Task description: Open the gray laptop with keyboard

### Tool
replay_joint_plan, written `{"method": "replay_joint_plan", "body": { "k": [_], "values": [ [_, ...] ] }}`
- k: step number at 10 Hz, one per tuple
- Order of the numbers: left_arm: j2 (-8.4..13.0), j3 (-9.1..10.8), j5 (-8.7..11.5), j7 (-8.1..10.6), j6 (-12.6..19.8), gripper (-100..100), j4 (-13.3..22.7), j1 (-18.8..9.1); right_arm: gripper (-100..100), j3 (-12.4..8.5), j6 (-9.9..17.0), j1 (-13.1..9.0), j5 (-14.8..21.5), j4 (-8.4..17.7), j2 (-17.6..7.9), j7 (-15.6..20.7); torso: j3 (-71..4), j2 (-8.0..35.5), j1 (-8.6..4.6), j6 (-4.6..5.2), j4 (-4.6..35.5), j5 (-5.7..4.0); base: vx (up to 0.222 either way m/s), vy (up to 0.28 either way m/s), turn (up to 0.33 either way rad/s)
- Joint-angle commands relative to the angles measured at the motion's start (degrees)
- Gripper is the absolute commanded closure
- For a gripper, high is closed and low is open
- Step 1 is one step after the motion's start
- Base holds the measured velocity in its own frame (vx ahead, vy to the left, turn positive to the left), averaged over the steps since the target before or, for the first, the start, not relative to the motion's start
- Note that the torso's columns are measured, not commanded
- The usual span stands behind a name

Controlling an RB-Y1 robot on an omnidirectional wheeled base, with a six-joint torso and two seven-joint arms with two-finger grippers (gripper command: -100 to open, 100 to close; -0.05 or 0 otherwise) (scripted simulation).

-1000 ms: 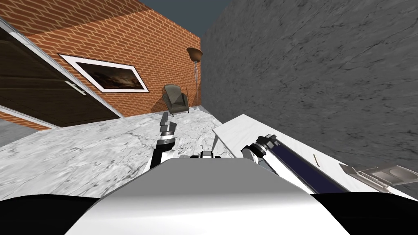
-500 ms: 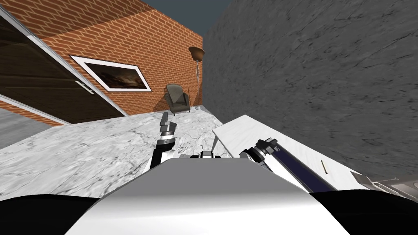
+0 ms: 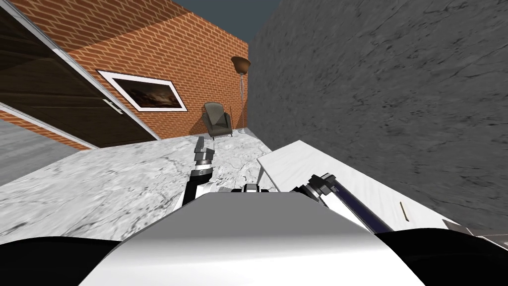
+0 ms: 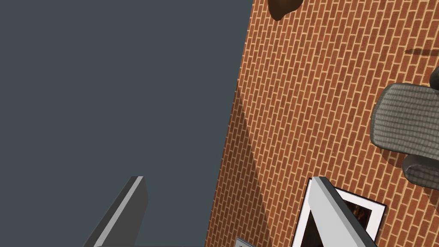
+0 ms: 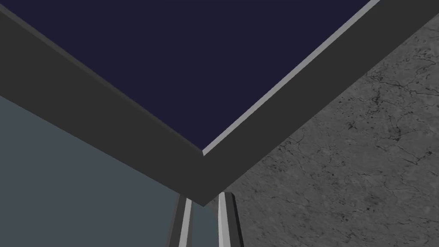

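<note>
The laptop (image 3: pixel 358 207) is on the table (image 3: pixel 297 161) to my right, its lid (image 5: pixel 171 64) running lengthwise away from the right gripper (image 5: pixel 205 203), whose fingers are pinched nearly together on the lid's corner. The left gripper (image 3: pixel 200 145) is spread wide, empty, well apart. One laptop, one table, two grippers
</note>
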Motion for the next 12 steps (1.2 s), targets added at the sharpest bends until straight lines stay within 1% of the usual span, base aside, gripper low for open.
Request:
{"method": "replay_joint_plan", "body": {
  "k": [1, 2, 3, 4, 7, 8, 9, 10, 12],
  "values": [
    [0.00, 0.00, 0.00, 0.00, 0.00, 0, 0.00, 0.00, 100, 1.25, 4.22, 2.50, 3.05, 2.88, 1.47, -3.20, 0.15, -0.10, -0.10, -0.09, -0.07, -0.04, 0.012, -0.070, 0.111],
    [0.00, 0.00, 0.00, 0.00, 0.00, 0, 0.00, -0.01, 100, 1.25, 5.49, 2.50, 3.99, 2.88, 1.47, -3.35, 0.26, -0.21, -0.18, -0.25, -0.19, -0.36, 0.014, -0.065, 0.101],
    [0.00, 0.00, 0.00, 0.00, 0.00, 0, 0.00, 0.00, 100, 1.25, 7.22, 2.50, 3.99, 2.88, 1.47, -3.35, 0.40, -0.23, -0.35, -0.10, -0.35, -0.58, 0.011, -0.019, -0.005],
    [0.00, 0.00, 0.00, 0.00, 0.00, 0, 0.00, 0.00, 100, 1.25, 7.68, 2.50, 3.99, 2.88, 1.47, -3.35, 0.46, -0.16, -0.40, -0.07, -0.34, -0.60, 0.003, 0.010, -0.024],
    [0.00, 0.00, 0.00, 0.00, 0.00, 0, 0.00, 0.00, 100, 1.25, 7.68, 2.50, 3.99, 2.88, 1.47, -3.35, 0.58, -0.09, -0.54, -0.14, -0.29, -0.69, 0.000, 0.004, 0.003],
    [-0.01, -0.01, 0.00, 0.00, 0.00, 0, 0.00, 0.00, 100, 2.80, 10.80, 4.47, 7.15, 4.07, 2.85, -6.04, 0.61, -0.09, -0.59, -0.11, -0.33, -0.75, 0.014, -0.060, 0.132],
    [0.00, 0.00, 0.00, 0.00, 0.00, 0, 0.00, 0.00, 100, 2.80, 12.18, 4.52, 7.77, 4.07, 2.85, -6.04, 0.75, -0.14, -0.72, -0.12, -0.43, -1.07, 0.012, -0.070, 0.086],
    [0.00, 0.00, 0.00, 0.00, 0.00, 0, 0.00, 0.00, 100, 2.80, 12.74, 4.52, 7.77, 4.07, 2.85, -6.04, 0.87, -0.16, -1.03, -0.04, -0.48, -1.21, 0.001, -0.017, -0.001],
    [0.00, 0.00, 0.00, 0.00, 0.00, 0, 0.00, 0.00, 100, 2.80, 12.74, 4.52, 7.77, 4.07, 2.85, -6.04, 0.88, -0.11, -1.05, -0.01, -0.45, -1.13, 0.008, 0.008, -0.013]
  ]
}}
